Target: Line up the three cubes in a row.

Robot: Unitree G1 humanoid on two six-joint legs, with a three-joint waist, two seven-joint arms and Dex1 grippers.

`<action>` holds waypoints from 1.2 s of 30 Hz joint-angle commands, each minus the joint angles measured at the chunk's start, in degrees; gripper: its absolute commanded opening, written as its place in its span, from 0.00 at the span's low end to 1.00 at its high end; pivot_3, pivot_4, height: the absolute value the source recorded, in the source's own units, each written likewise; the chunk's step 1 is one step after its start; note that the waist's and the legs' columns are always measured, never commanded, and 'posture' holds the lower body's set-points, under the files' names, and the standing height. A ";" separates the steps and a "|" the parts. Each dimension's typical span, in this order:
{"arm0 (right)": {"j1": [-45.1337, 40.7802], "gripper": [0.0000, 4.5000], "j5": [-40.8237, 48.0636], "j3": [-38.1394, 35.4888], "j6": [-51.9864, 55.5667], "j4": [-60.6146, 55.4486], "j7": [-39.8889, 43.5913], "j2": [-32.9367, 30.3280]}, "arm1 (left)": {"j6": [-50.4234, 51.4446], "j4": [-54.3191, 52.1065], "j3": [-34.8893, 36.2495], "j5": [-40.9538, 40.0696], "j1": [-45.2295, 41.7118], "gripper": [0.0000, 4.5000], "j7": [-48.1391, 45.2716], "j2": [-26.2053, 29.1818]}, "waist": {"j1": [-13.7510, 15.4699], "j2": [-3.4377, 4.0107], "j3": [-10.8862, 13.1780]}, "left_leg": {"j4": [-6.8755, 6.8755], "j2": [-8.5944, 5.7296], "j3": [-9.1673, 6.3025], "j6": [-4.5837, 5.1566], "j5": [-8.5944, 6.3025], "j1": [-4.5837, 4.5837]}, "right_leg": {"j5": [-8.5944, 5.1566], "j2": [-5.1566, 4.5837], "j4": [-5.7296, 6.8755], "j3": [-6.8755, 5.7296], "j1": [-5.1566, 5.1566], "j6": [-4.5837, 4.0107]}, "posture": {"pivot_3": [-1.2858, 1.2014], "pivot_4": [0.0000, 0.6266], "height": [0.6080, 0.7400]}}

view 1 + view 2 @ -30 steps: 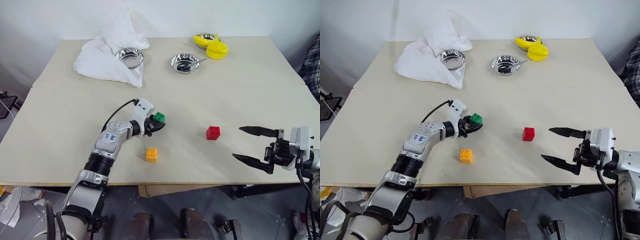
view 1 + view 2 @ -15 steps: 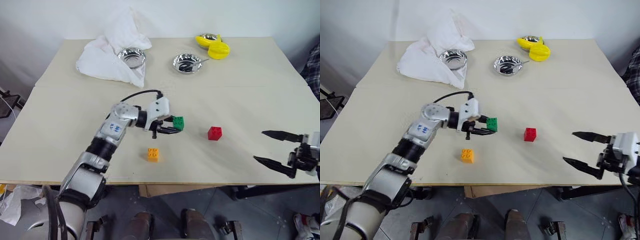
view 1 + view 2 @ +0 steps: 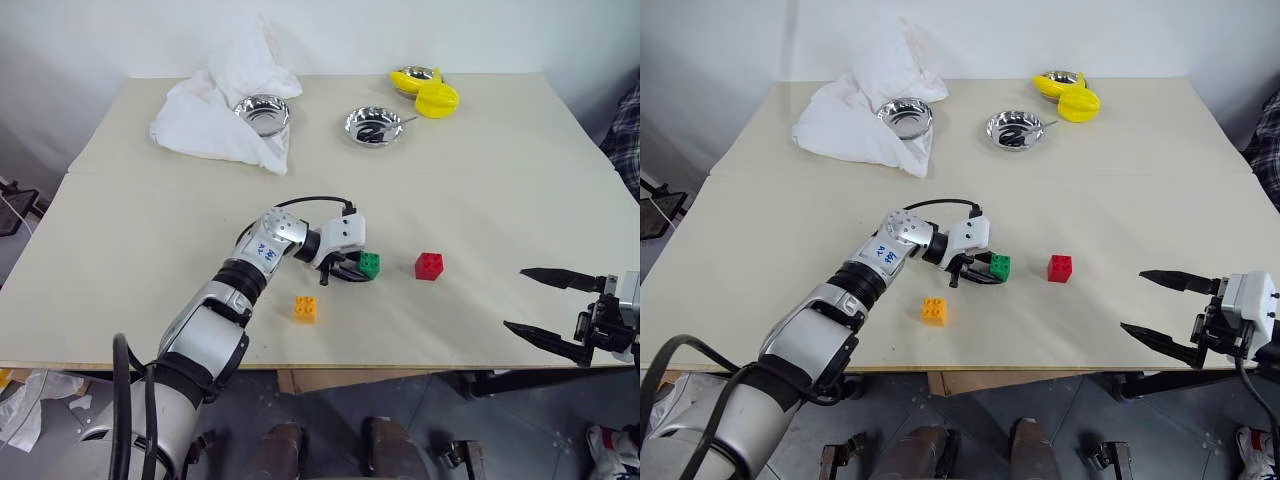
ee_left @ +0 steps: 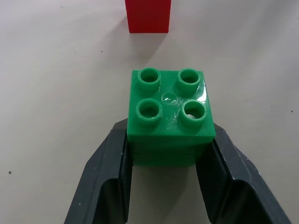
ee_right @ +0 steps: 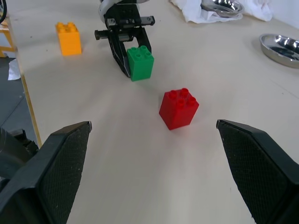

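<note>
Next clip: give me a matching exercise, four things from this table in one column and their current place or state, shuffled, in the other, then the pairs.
Things:
1. green plastic studded cube
2. orange plastic studded cube
3. red plastic studded cube
4. right gripper

Places or states:
A. open, holding nothing, over the table's right front part
B. alone near the table's front edge
C. clamped in the left gripper
D. free on the table, just right of the green cube

Pairs: 1-C, 2-B, 3-D, 4-A

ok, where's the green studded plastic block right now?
In the head views the green studded plastic block sits mid-table, clamped in the left gripper, just left of the red block, with the orange block nearer the front edge.
</note>
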 commanded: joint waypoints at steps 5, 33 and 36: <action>-0.33 1.00 0.96 -1.01 -0.06 -1.71 -1.09 1.04 | 2.29 0.53 2.18 0.63 -0.79 0.33 0.73 -1.18 | 0.03 0.00 0.00 | 0.02 -0.02 -0.01 0.01 0.01 0.00 | 0.00 -0.01 0.03 0.00 0.00 0.00 | 0.52 0.24 1.00; -12.00 1.00 1.39 8.00 4.40 3.07 1.60 1.35 | -0.83 -31.14 28.62 -23.59 21.19 0.99 -17.37 23.17 | -1.42 0.02 -0.01 | 0.06 0.04 0.00 0.01 0.02 0.00 | 0.00 -0.14 0.43 0.01 -0.10 0.00 | 0.52 0.24 1.00; -14.87 1.00 1.42 9.80 5.60 3.65 2.94 1.53 | 2.00 -41.50 34.81 -25.68 34.10 0.99 -12.59 28.37 | -2.24 0.04 -0.02 | -0.09 0.14 -0.05 -0.06 -0.03 0.07 | -0.02 -0.19 0.48 0.03 -0.22 -0.07 | 0.52 0.24 1.00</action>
